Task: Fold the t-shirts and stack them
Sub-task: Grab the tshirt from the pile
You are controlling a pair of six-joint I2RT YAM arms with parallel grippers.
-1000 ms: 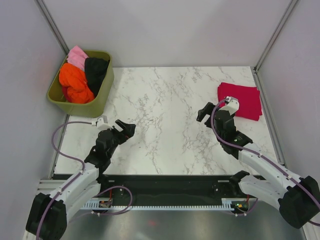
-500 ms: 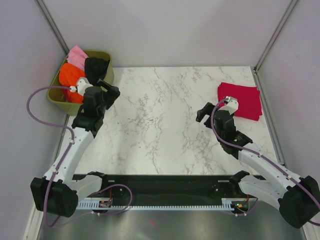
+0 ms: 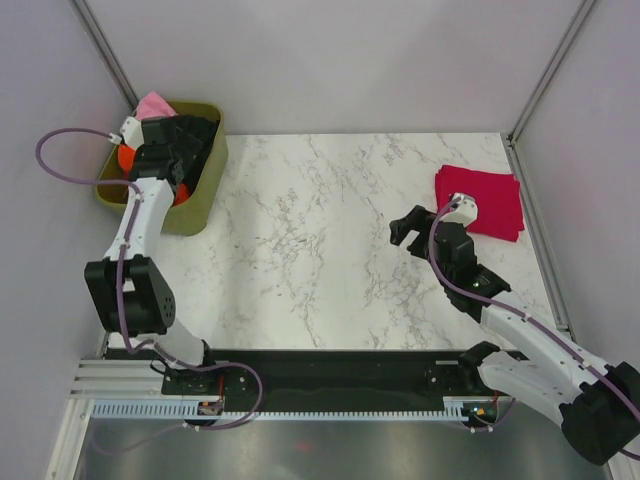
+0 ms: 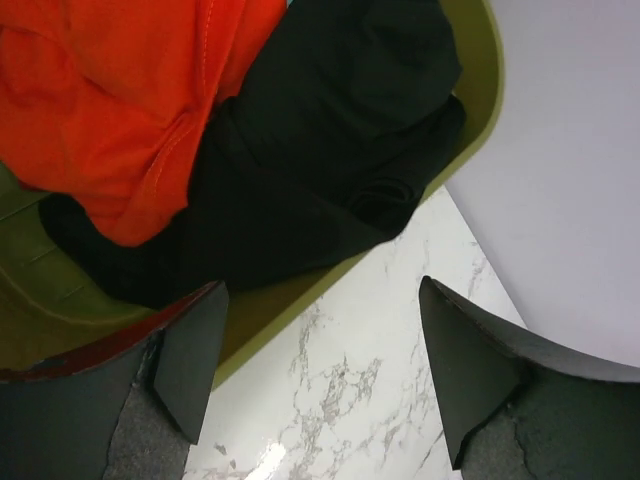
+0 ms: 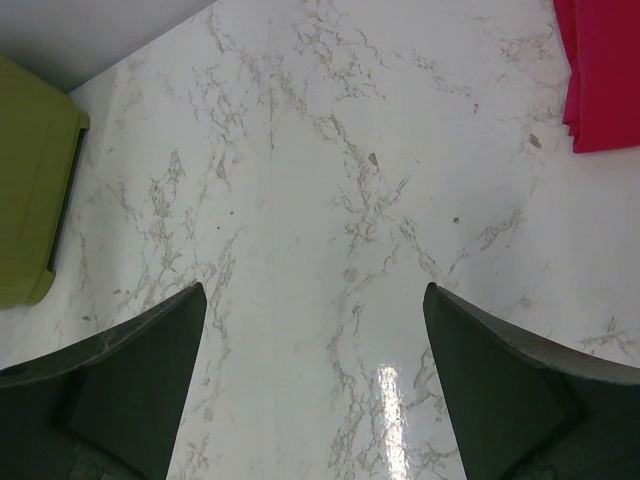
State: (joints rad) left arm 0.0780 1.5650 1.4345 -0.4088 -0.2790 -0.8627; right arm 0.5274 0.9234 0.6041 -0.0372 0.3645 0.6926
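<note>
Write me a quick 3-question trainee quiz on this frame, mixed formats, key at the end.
1. True or false: the red shirt lies folded on the table, outside the tub.
2. Where is the left gripper? A. at the tub B. on the red shirt C. parked by its base
3. Fill in: the right gripper is ___ and holds nothing.

Key: 1 true; 2 A; 3 open.
</note>
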